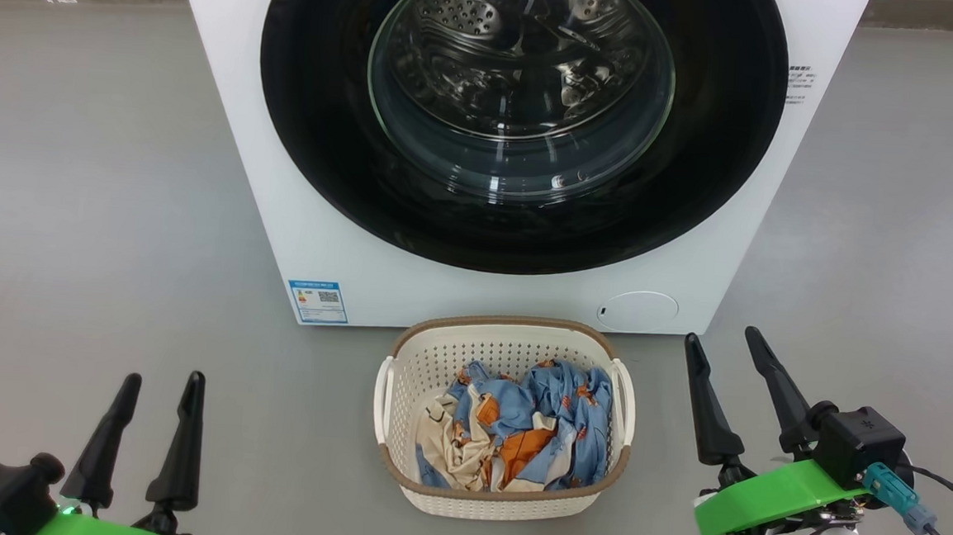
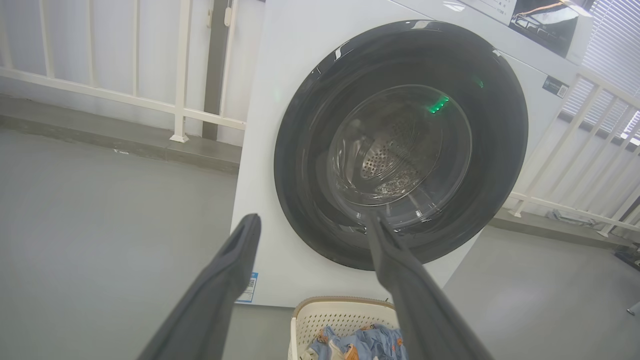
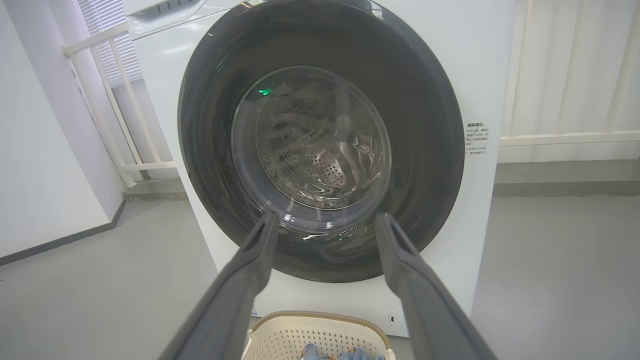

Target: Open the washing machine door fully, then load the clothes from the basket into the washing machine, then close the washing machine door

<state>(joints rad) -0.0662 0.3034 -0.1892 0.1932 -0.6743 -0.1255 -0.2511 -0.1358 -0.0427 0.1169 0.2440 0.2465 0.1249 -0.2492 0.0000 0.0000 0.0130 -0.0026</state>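
Observation:
The white washing machine [image 1: 410, 272] stands straight ahead, its round black-rimmed door [image 1: 320, 126] shut flat against the front, steel drum visible through the glass. On the floor before it sits the cream basket [image 1: 503, 505] with blue, cream and orange clothes [image 1: 516, 431] inside. My left gripper [image 1: 161, 385] is open at the lower left, well left of the basket. Open too, my right gripper [image 1: 722, 339] hangs right of the basket. Both wrist views look at the door [image 2: 310, 165] [image 3: 425, 150] and the basket [image 2: 330, 315] [image 3: 280, 335], past the left gripper [image 2: 315, 222] and right gripper [image 3: 326, 222].
Grey floor [image 1: 90, 219] spreads on both sides of the machine. A small round white flap [image 1: 638, 310] and a blue label [image 1: 318, 301] are low on its front. White railings [image 2: 130, 100] and a raised kerb run behind; a white wall [image 3: 40, 150] stands to one side.

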